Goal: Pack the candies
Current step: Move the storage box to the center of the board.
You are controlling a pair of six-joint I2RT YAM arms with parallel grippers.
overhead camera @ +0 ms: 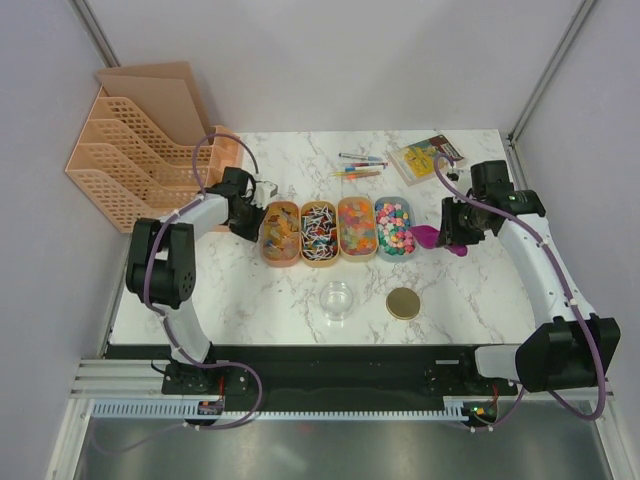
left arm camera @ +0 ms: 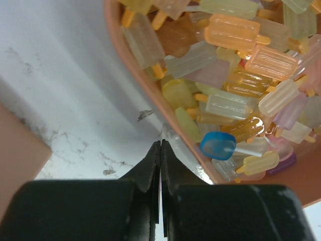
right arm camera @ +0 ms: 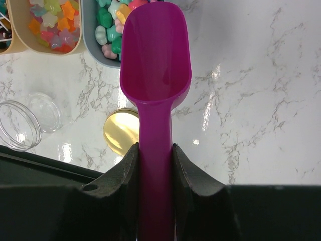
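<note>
Candies (overhead camera: pixel 357 227) lie loose in four trays (overhead camera: pixel 280 263) mid-table; small, light, probably slippery, so better scooped than pinched. Right gripper (right arm camera: pixel 154 150) clamps the scoop (right arm camera: pixel 155 60) by its handle. Left gripper (left arm camera: pixel 160 144) is closed and empty, beside the leftmost one.

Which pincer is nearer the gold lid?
Right. The right pincer, holding the scoop, is beyond and right of the lid; the left pincer is shut by the leftmost tray, far off to the lid's left.
</note>
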